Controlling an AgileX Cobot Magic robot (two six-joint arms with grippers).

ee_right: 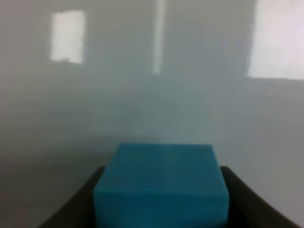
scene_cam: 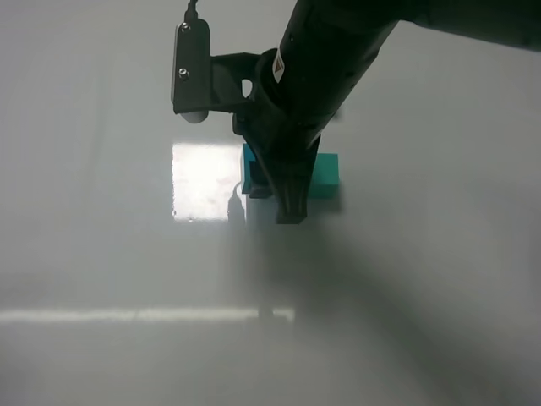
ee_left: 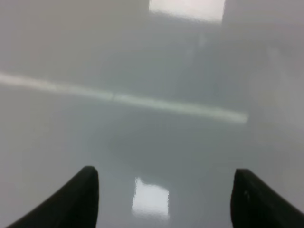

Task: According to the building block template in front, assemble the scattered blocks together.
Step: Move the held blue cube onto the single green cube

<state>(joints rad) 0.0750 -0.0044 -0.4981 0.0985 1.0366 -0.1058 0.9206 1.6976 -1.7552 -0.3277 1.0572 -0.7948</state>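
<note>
Blue cube (ee_right: 160,185) gripped by right claw (scene_cam: 288,203), down at desk (scene_cam: 101,271); green cube (scene_cam: 326,176) just beside, seam hidden by claw. Keep faces square, press sideways gently, release only once seated. Left claw (ee_left: 164,175) spread, empty.

Two cubes: one blue cube (ee_right: 159,185), one teal-green cube (scene_cam: 326,176). Two grippers: left gripper (ee_left: 164,202), right gripper (ee_right: 160,176). One arm (scene_cam: 338,51) in the exterior view. One table (scene_cam: 101,279).
</note>
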